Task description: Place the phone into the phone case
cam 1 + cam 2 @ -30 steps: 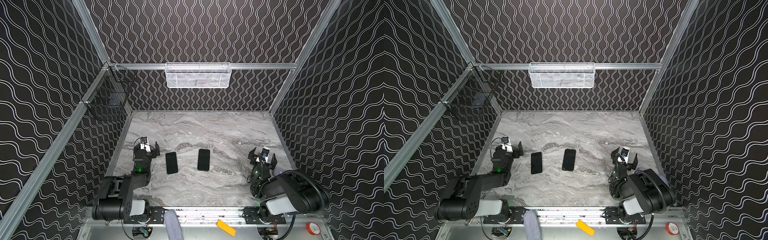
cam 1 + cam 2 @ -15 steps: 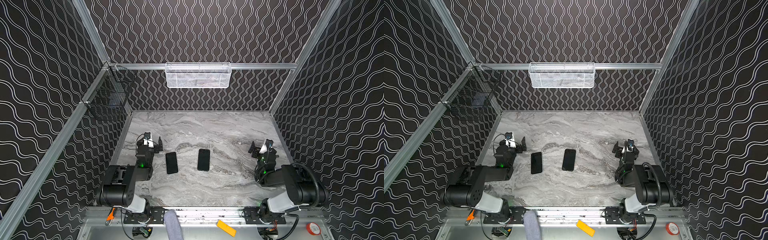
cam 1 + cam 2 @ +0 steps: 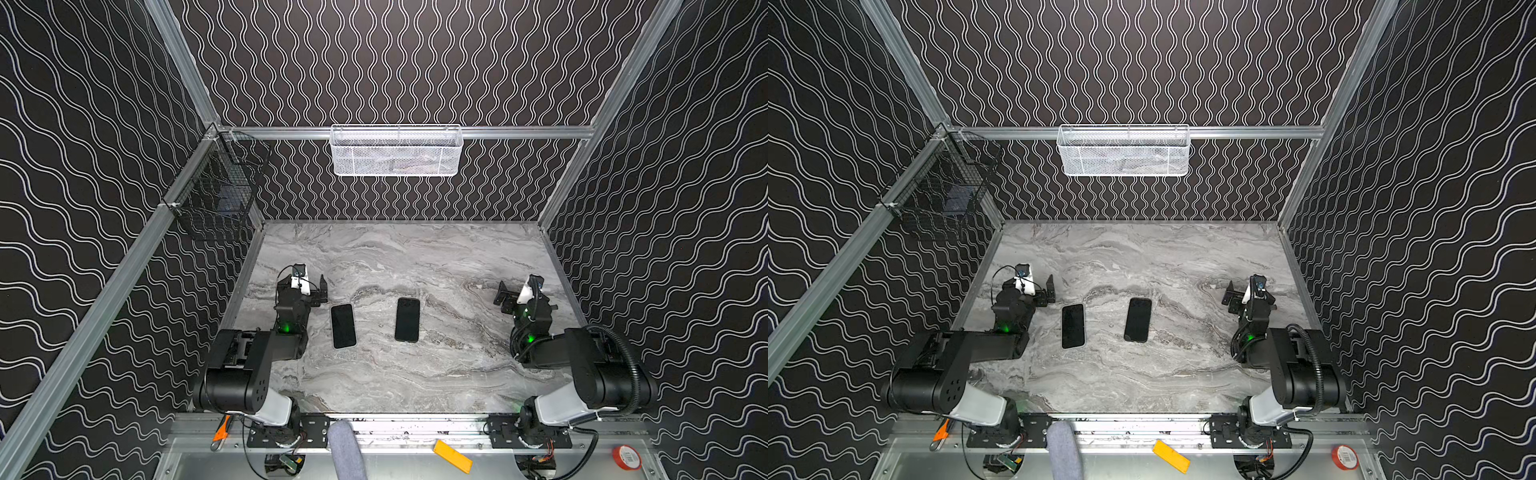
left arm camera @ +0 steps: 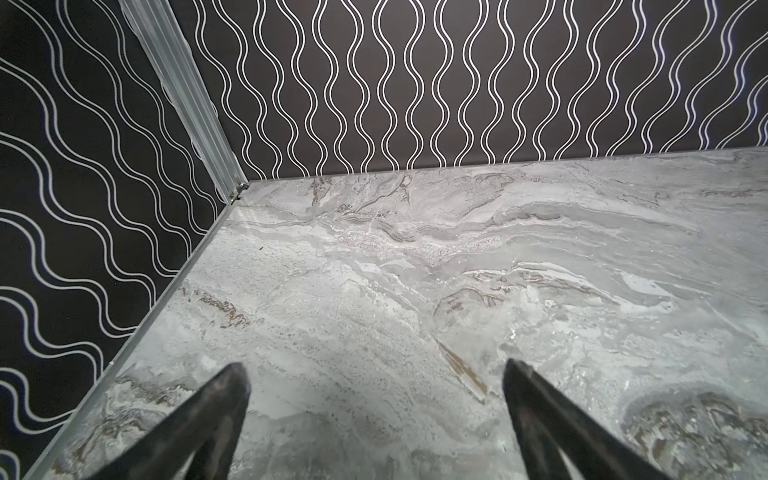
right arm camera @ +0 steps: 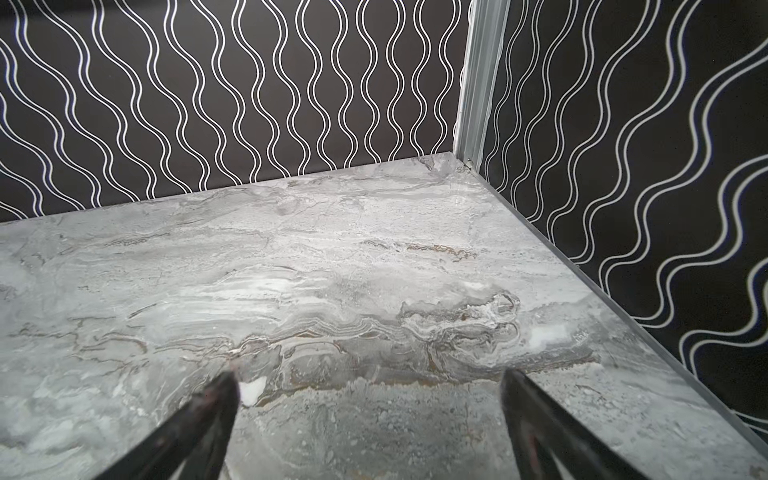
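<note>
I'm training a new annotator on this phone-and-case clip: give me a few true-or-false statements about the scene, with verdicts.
1. The left slab and right slab, both black, lie apart on the table. True.
2. The left gripper holds a slab. False: its fingers are open and empty.
3. A white mesh basket hangs on the back wall. True.
4. The right gripper is shut. False: it is open.
5. The black wire basket stands on the table. False: it hangs on the left rail.

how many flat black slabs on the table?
2. The left slab lies left of centre; the right slab lies near centre, apart from it. Can't tell which is the phone and which the case.
</note>
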Motion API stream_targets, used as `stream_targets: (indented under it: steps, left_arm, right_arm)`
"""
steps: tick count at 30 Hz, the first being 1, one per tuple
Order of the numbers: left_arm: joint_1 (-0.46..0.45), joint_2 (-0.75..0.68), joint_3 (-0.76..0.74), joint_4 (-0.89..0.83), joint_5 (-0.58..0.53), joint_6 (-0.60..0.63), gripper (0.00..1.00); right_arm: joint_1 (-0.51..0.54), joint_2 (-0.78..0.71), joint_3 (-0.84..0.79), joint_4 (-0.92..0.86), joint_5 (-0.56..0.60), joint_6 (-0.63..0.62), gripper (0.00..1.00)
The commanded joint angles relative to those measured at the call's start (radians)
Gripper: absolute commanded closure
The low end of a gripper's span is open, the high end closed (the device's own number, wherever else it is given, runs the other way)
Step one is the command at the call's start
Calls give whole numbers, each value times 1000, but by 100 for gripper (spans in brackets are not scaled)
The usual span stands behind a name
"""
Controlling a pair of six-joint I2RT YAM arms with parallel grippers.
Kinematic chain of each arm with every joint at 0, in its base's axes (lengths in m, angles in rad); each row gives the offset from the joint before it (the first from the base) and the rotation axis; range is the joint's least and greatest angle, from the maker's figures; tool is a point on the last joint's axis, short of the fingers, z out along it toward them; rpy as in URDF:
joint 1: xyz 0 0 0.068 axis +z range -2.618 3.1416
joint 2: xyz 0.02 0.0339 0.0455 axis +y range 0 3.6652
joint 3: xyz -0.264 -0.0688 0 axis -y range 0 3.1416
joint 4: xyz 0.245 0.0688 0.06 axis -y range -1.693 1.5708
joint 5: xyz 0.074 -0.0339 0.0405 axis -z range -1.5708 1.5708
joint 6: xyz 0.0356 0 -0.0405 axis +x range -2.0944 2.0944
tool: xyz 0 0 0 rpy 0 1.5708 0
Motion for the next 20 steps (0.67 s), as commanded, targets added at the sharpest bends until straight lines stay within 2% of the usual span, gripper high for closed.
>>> stream_targets:
  steps: [1,7,20]
  left_arm:
    - [-1,1,7,13,0,17,1]
    - [-4,10,29,-16,36,35,1]
    - [-4,2,20,-7,39,35,1]
  right_arm:
    - [0,-2,2,19,-4,4,0]
    - [0,-1,0,24,-4,3,0]
    - [0,0,0,30,-5,2,0]
